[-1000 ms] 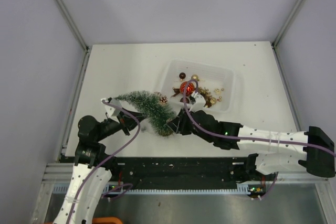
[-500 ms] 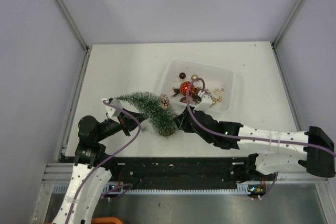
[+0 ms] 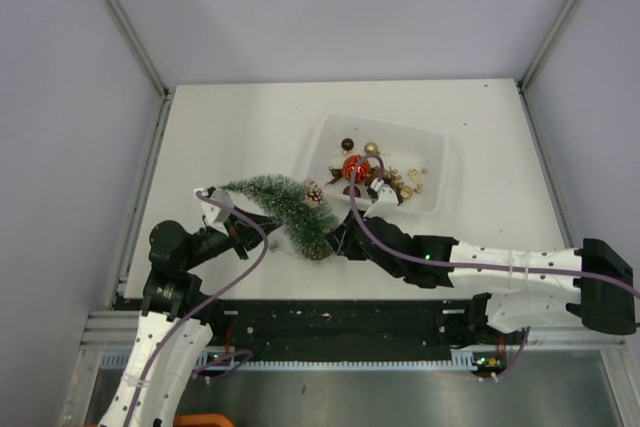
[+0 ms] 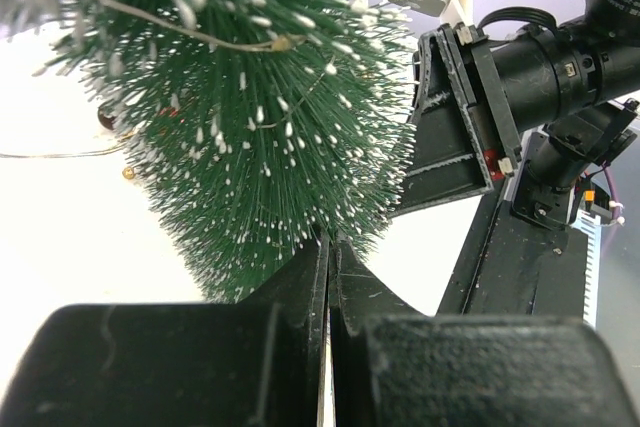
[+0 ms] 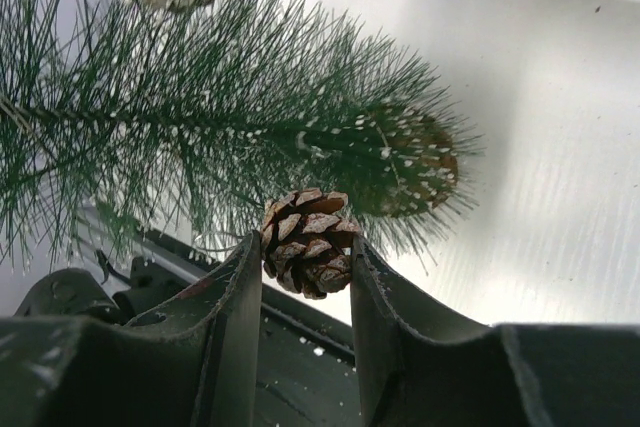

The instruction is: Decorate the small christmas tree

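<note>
**Right tool** (image 5: 306,265), clamped on a small brown pinecone (image 5: 303,235). The two fingers press the cone's flanks, and it stands proud of their tips. Just above those tips lies the small christmas tree (image 5: 250,122), tilted, with its wide end and brown base to the tool's right in the wrist view. Whether the bristles already brush the cone cannot be told. A second pinecone (image 3: 315,192) already sits in the bristles beyond the tool. Behind the tool, on the side away from the tree, the white tray (image 3: 443,169) stands on the pale tabletop (image 3: 230,127). It holds the remaining ornaments, a red bauble (image 3: 352,168) among them.

**Left tool** (image 4: 328,247), fingers pressed together. The tree's middle is at their tips, so it appears pinched there and steadied.

**Change over the last second:** slight. The right wrist stands a little farther back from the tray than a second earlier. Its hold on the cone is the same, and the tree, the second pinecone and the left tool occupy the same places.

**Reading:** to an onlooker, the fetch from the tray looks finished and the placing step is under way. The cone is lined up under the lower bristles but not yet seated. A short push into the bristles, then release, seems to be what remains.
</note>
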{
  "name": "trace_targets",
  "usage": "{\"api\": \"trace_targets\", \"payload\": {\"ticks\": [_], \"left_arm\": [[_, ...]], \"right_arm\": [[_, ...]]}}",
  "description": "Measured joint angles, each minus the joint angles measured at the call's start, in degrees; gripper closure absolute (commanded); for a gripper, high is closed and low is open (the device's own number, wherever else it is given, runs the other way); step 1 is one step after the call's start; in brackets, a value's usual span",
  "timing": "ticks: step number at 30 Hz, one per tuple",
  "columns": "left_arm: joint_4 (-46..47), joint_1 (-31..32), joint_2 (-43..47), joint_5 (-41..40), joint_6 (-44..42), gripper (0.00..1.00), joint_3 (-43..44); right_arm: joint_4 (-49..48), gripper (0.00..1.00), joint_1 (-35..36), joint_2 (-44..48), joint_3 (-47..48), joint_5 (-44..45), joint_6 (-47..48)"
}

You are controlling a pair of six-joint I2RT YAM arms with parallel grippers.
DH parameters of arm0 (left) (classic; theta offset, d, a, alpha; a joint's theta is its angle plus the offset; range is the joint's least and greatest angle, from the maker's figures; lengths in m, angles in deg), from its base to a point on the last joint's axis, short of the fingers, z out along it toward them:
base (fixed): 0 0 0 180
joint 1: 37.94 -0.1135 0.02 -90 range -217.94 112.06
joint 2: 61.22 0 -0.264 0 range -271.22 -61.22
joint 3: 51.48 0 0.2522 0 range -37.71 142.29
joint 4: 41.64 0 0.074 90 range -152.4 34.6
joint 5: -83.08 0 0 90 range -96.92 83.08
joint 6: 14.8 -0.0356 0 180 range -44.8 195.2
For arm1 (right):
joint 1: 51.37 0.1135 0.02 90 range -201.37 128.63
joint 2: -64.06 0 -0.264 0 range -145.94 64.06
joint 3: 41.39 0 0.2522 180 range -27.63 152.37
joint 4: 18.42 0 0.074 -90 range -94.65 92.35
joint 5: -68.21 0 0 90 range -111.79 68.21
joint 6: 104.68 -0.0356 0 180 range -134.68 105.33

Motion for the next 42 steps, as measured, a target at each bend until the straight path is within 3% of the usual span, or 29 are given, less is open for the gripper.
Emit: {"api": "trace_targets", "payload": {"ticks": [15,26,42], "left_arm": [[0.0,0.5,0.0,-0.5,-0.3,1.00,0.0],[0.0,0.8,0.0,-0.4,-0.3,1.00,0.0],[-0.1,1.0,-0.1,-0.4,-0.5,1.00,0.3]], "right_arm": [[0.3,0.77,3.0,-1.0,3.2,-1.3,0.9],[2.7,0.72,2.3,6.6,3.7,4.8,2.4],[3.7,0.73,-0.8,0.3,4.2,3.3,7.1]]}}
